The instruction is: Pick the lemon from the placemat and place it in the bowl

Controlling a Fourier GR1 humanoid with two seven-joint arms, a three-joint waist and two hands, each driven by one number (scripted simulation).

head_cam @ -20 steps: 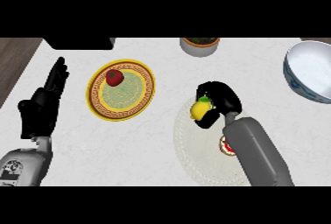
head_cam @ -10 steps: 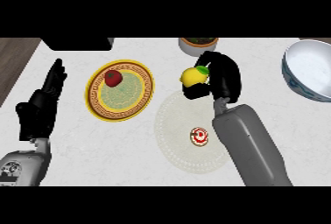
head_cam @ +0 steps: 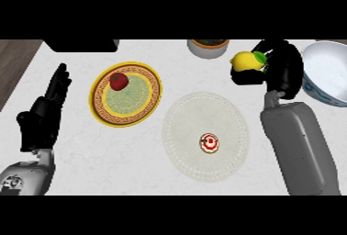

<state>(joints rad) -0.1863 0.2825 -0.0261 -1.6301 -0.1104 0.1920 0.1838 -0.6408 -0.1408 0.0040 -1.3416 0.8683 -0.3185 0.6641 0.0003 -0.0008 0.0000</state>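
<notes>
Our right hand (head_cam: 279, 64) has lifted the lemon (head_cam: 247, 60) clear of the placemat (head_cam: 203, 114) and carried it onward, fingers curled round it; the bowl (head_cam: 332, 73) now sits just right of the hand; our left hand (head_cam: 46, 114) rests open.

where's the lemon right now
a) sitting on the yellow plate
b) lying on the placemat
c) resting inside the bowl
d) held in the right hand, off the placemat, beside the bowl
d: the right hand is curled round the lemon, which shows past the placemat and just left of the bowl, not yet over it.
</notes>
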